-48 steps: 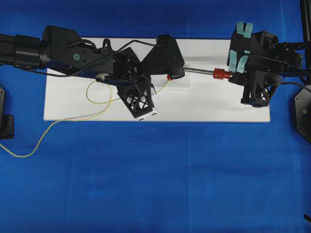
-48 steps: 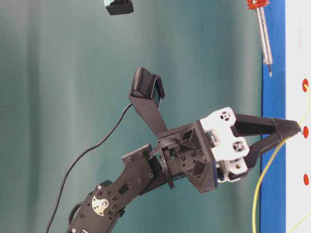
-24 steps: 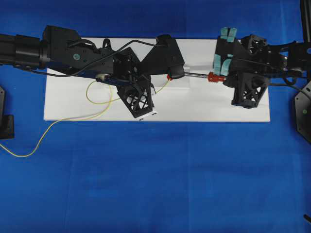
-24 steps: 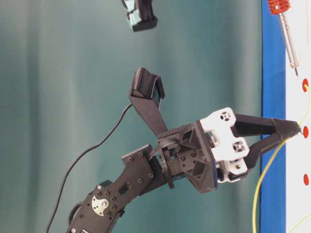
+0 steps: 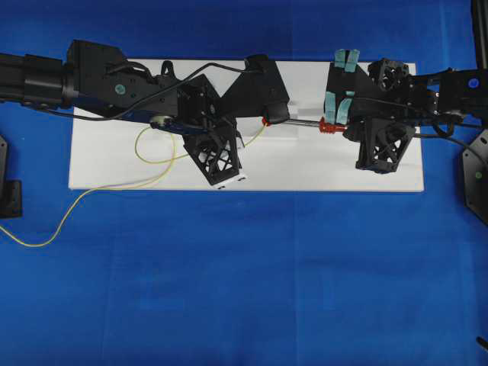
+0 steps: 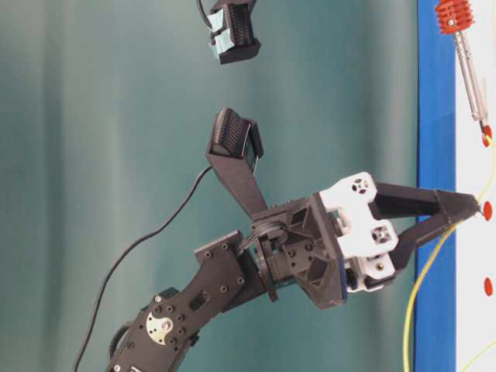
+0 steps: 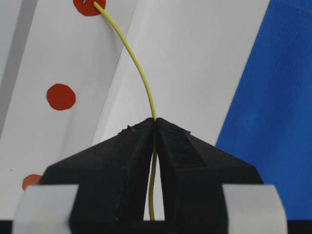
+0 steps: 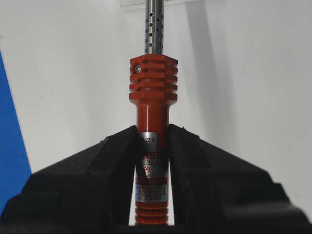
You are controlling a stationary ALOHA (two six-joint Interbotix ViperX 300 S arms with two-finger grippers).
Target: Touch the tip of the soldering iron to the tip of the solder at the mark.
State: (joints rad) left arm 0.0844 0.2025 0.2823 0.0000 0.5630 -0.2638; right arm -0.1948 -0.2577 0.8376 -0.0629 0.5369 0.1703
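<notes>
Red-orange and ribbed, the soldering iron (image 8: 152, 146) sits clamped by its handle in the right gripper (image 5: 335, 122), which has carried it leftward over the white board (image 5: 305, 164) since a second ago; its tip now meets a red dot (image 6: 486, 140) where earlier it hung short. Unmoved, the left gripper (image 7: 155, 127) pinches the yellow solder (image 7: 139, 68), whose end rests on that mark (image 7: 89, 6), at the board's middle.

White board (image 5: 320, 164) lies on blue table (image 5: 244, 274).
</notes>
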